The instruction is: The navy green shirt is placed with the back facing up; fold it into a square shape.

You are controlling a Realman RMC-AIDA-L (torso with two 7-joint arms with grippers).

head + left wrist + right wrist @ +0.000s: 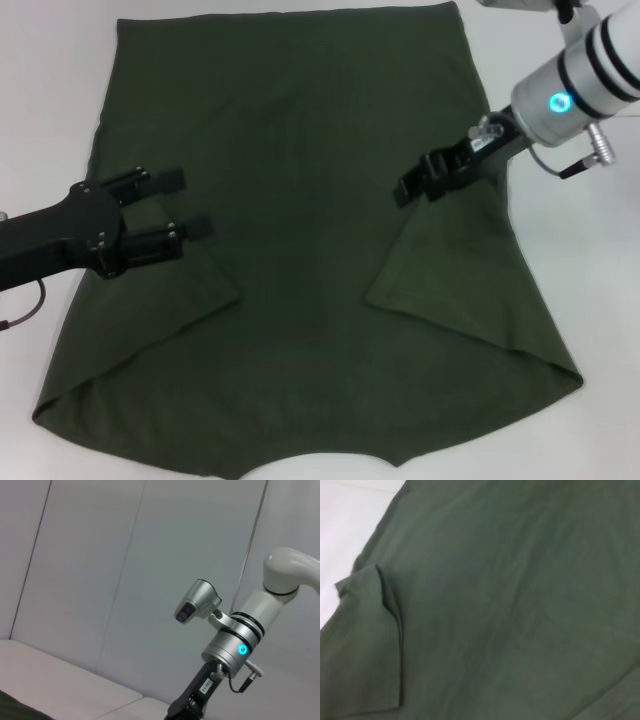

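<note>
Shirt: the navy green shirt is lying spread flat on the white counter, both sleeves turned in over the body as triangular flaps – one on each side

Left gripper: the left gripper is hovering over the shirt's left side above the folded-in flap, jaws spread apart and holding nothing

Right gripper: the right gripper is reaching in over the shirt's right side near the other flap – its jaws are partly spread

Right wrist view: showing a strip of white counter and green cloth with one folded edge
</note>
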